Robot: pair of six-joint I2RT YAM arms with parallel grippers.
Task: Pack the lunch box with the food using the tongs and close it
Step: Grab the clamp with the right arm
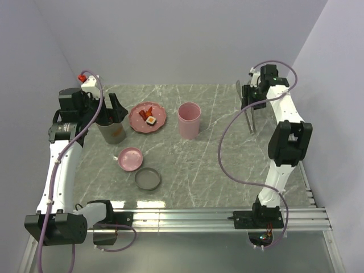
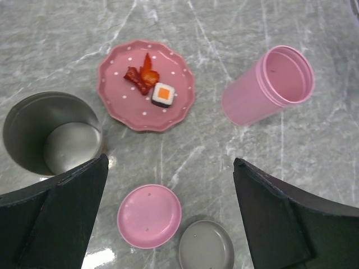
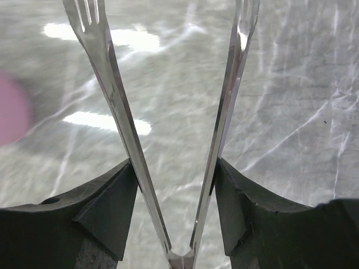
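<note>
The food lies on a pink dotted plate (image 2: pixel 120 103): red-orange strips (image 2: pixel 145 75) and a white cube with an orange top (image 2: pixel 164 94), also in the top view as strips (image 1: pixel 148 111) and cube (image 1: pixel 151 120). The lunch box stands in open parts, a grey tub (image 2: pixel 33 131) and a pink tub (image 2: pixel 247 103). My left gripper (image 2: pixel 171 162) hangs open just above the grey tub (image 1: pixel 111 132), holding nothing. At the far right, my right gripper (image 3: pixel 175 162) holds the tongs (image 3: pixel 120 112) part open, one finger against each arm, and the forked tips point away from it over the table.
A pink lid (image 2: pixel 149 216) and a grey lid (image 2: pixel 206 246) lie flat on the marble table (image 1: pixel 227 165) in front of the plate. The pink tub (image 1: pixel 189 119) stands mid-table. A metal rail (image 1: pixel 199 216) runs along the near edge. Walls close in on three sides.
</note>
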